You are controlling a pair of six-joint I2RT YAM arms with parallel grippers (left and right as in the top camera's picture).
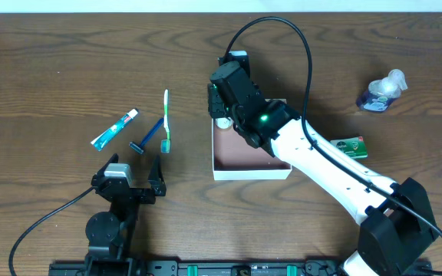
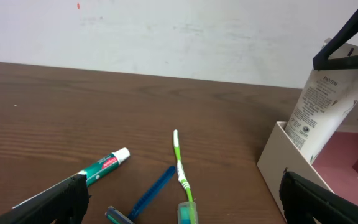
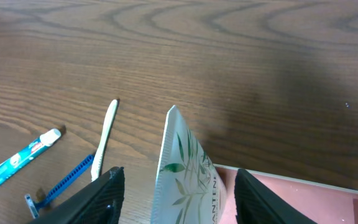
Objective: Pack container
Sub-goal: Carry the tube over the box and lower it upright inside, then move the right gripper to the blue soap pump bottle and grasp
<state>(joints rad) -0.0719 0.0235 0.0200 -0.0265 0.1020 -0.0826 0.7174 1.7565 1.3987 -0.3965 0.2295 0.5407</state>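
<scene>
While the left tool [image 1: 135,175] rests nearest with jaws apart, the container [image 1: 252,174] sits central on the worktop [image 1: 52,61]; thin-walled, probably light and easily shoved, best pinched at a wall rim. Over its far corner, the right tool [image 3: 179,196] releases a soft tube [image 3: 182,155].

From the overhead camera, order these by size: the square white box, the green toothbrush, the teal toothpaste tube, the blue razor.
1. Square white-walled container, pinkish floor: largest.
2. Green-and-white toothbrush and teal toothpaste tube: about equal length, tube wider; not ranked.
3. Blue plastic razor: smallest.
</scene>
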